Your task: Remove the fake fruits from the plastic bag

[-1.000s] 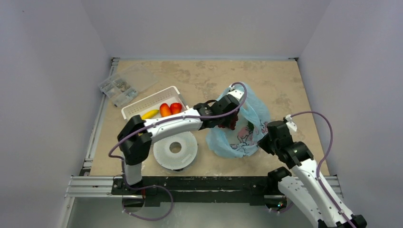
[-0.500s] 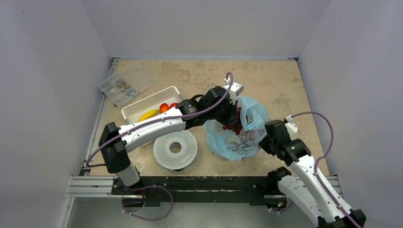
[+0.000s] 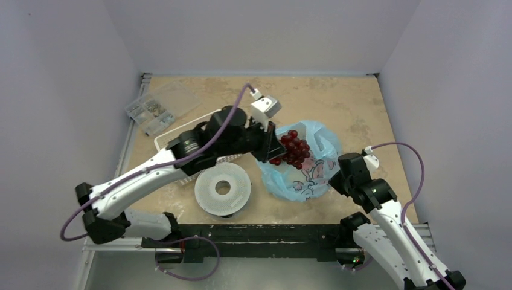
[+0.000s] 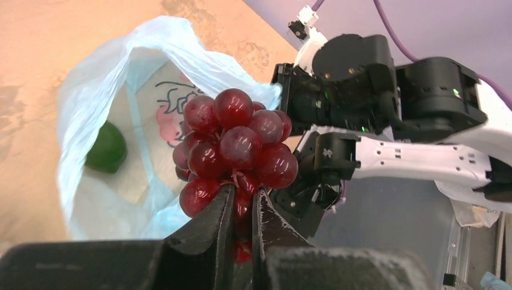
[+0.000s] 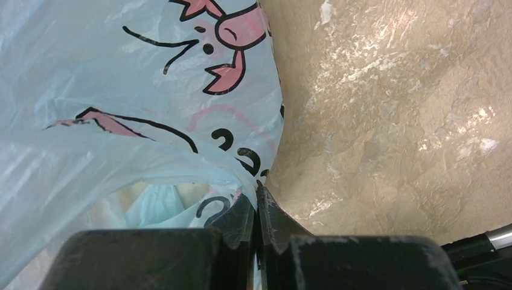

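Note:
A bunch of dark red grapes (image 4: 235, 145) hangs in the air above the mouth of the plastic bag (image 4: 96, 84), with my left gripper (image 4: 243, 193) shut on its stem end. In the top view the grapes (image 3: 293, 151) sit just right of the left gripper (image 3: 275, 149), over the light-blue bag (image 3: 314, 176). A green round fruit (image 4: 107, 147) lies inside the bag. My right gripper (image 5: 256, 190) is shut on the bag's edge (image 5: 121, 90) at its right side (image 3: 334, 179).
The white slotted basket (image 3: 162, 141) is mostly hidden under my left arm, and its contents do not show. A round white perforated disc (image 3: 222, 188) lies in front of it. A clear box of small parts (image 3: 156, 109) sits at the back left.
My left arm has risen and pulled back to the left, lifting the grapes out of the bag. It now covers the basket. The right gripper has stayed on the bag.

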Controlling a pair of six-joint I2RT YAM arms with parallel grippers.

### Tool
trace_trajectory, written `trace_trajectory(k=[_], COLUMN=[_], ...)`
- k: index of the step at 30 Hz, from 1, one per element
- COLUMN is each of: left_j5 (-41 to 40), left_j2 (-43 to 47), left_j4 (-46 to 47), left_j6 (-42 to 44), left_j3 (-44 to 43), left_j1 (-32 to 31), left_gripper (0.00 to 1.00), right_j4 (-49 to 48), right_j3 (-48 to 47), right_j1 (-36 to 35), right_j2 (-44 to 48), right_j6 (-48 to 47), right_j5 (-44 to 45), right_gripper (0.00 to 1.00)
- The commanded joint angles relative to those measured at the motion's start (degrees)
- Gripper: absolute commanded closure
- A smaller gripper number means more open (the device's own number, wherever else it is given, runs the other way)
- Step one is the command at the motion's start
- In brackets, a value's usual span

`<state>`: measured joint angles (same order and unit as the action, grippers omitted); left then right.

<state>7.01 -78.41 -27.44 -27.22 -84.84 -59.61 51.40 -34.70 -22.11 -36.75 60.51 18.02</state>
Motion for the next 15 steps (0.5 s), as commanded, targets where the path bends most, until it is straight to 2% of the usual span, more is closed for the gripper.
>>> trace_trajectory(k=[1, 3, 7, 13, 15], left_j5=[-4.3, -9.3, -24.8, -45.3, -48.2], left_j2=[11.8, 16.1, 21.3, 19.8, 17.8], left_j4=[-4.7, -8.5, -17.1, -24.1, -24.5], left_j6=[3.7, 5.1, 8.1, 14.3, 15.4], left_j3=[4.1, 4.8, 4.4, 5.5, 7.0], left_j1=[1.7, 2.7, 4.4, 13.0, 18.3], left_gripper=[1.0, 1.0, 1.0, 1.0, 1.0], right_j4=[-1.8, -2.1, -2.9, -2.8, -2.5], right_j3=[-0.2, 0.1, 0.4, 0.1, 0.0], right_j1=[-0.2, -0.1, -0.2, -0.2, -0.2], right_j2=[-0.1, 0.1, -0.1, -0.1, 0.3], right_j6=[-0.5, -0.6, -0.9, -1.2, -1.3], right_j5=[0.6, 0.5, 0.1, -0.2, -0.3], right_gripper=[1.0, 1.0, 1.0, 1.0, 1.0])
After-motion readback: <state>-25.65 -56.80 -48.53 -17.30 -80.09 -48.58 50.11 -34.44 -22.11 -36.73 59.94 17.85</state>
